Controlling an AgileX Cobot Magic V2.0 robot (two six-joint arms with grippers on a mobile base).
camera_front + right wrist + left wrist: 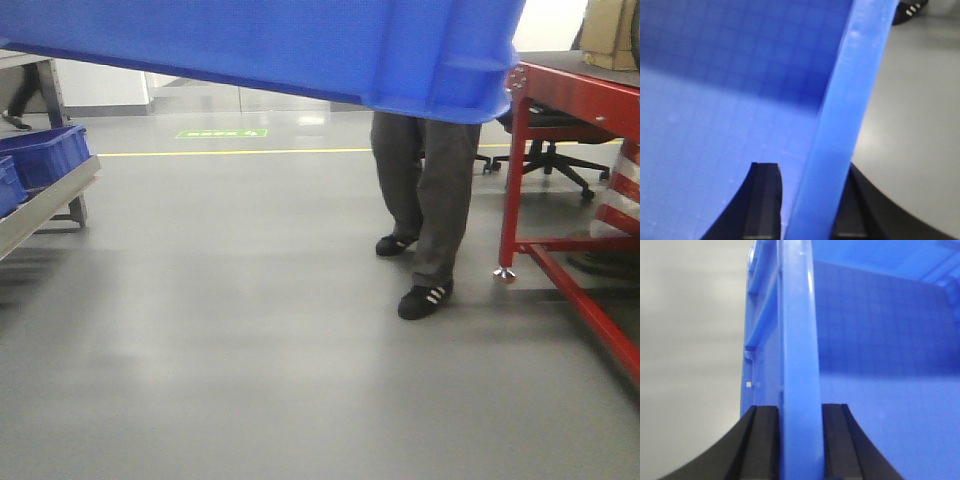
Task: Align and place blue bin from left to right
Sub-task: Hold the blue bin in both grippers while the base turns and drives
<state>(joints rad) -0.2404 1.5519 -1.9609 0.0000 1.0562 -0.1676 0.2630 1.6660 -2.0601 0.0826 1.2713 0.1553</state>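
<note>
The blue bin (300,50) hangs in the air across the top of the front view, its underside tilted down toward the right. In the left wrist view my left gripper (799,412) is shut on the bin's thick rim (797,340), one black finger (765,440) outside the wall and one inside. From the right wrist, my right gripper (810,170) straddles the opposite rim (850,100), shut on it, with the bin's gridded floor (715,100) to the left. Neither gripper shows in the front view.
More blue bins (45,155) sit on a grey rack at the left. A red metal table (570,95) stands at the right with a cardboard box (610,30) on top. A person's legs (425,200) stand just behind the bin, with an office chair (545,140) beyond.
</note>
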